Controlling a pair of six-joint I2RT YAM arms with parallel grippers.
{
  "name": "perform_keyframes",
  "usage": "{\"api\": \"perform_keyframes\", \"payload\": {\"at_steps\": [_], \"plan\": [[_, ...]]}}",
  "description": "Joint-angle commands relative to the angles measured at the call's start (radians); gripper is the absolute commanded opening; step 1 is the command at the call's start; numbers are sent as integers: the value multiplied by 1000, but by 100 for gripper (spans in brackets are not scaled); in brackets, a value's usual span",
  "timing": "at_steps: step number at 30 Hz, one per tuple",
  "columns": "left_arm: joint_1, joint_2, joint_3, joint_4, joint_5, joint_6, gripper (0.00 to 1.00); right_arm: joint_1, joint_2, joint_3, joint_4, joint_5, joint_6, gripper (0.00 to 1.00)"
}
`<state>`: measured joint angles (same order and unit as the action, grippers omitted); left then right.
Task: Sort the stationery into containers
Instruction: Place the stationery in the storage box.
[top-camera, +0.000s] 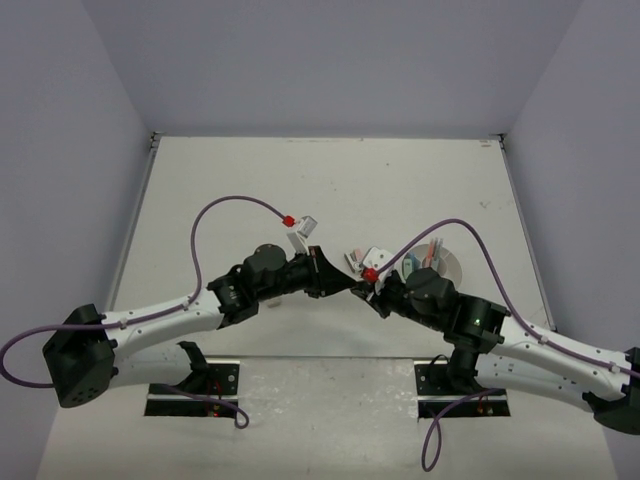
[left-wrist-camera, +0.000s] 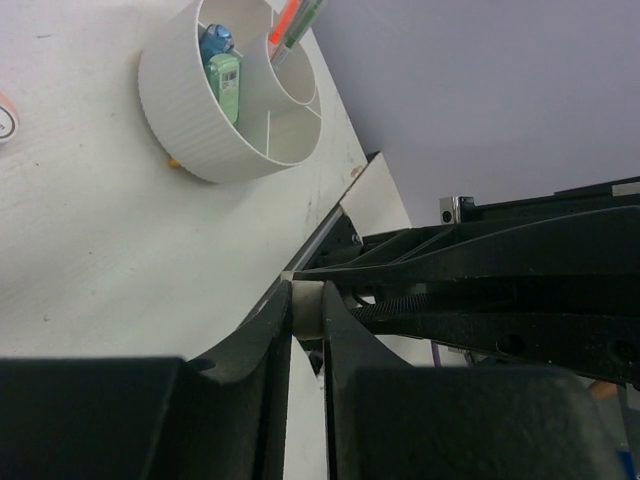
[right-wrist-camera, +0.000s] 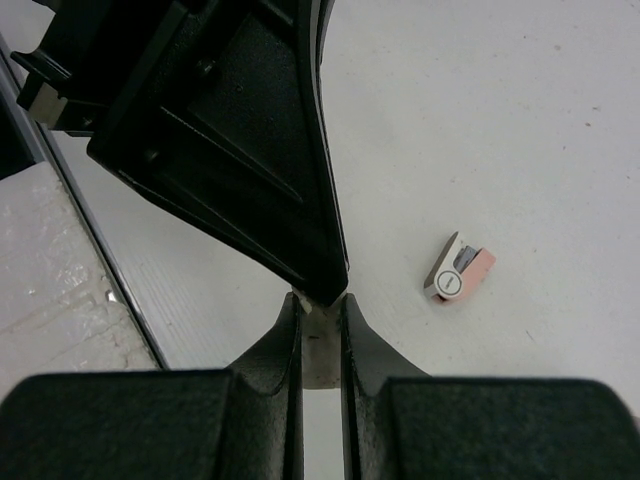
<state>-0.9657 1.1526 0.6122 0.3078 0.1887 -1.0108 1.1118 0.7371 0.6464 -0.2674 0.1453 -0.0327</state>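
Note:
A small white block (right-wrist-camera: 320, 345) sits between both grippers, which meet tip to tip above the near middle of the table. My right gripper (right-wrist-camera: 320, 306) is shut on it. My left gripper (left-wrist-camera: 307, 300) is shut on its other end (left-wrist-camera: 308, 308). In the top view the left gripper (top-camera: 344, 282) and the right gripper (top-camera: 364, 289) touch, and the block is hidden there. The round white organizer (left-wrist-camera: 190, 125) holds a green piece (left-wrist-camera: 228, 85), a blue piece (left-wrist-camera: 214, 42), an orange pen (left-wrist-camera: 293, 28) and a greenish-grey pen. It is partly hidden behind the right arm in the top view (top-camera: 447, 262).
A pink and white piece (right-wrist-camera: 459, 271) lies on the table to the right of the grippers in the right wrist view. The table's near edge and metal rail (right-wrist-camera: 90, 240) run just beneath the grippers. Purple cables (top-camera: 230, 205) loop above both arms.

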Motion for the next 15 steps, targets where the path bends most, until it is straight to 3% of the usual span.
{"api": "perform_keyframes", "payload": {"at_steps": [1,2,3,5,9,13,15], "plan": [[-11,14,54,70,25,25,0,0,-19,11,37,39,52,42],[-12,17,69,55,13,49,0,0,-24,9,36,67,78,79],[-13,19,86,30,2,73,0,0,-27,9,34,100,90,97],[-11,32,136,-35,-81,141,0,0,-37,35,-6,209,209,99],[-1,122,268,-146,-249,246,0,-9,-44,143,-296,537,496,99],[38,293,458,-163,-166,364,0,-10,-98,218,-481,640,699,99],[66,441,599,-171,-57,437,0,-10,-150,259,-619,696,805,99]]}}
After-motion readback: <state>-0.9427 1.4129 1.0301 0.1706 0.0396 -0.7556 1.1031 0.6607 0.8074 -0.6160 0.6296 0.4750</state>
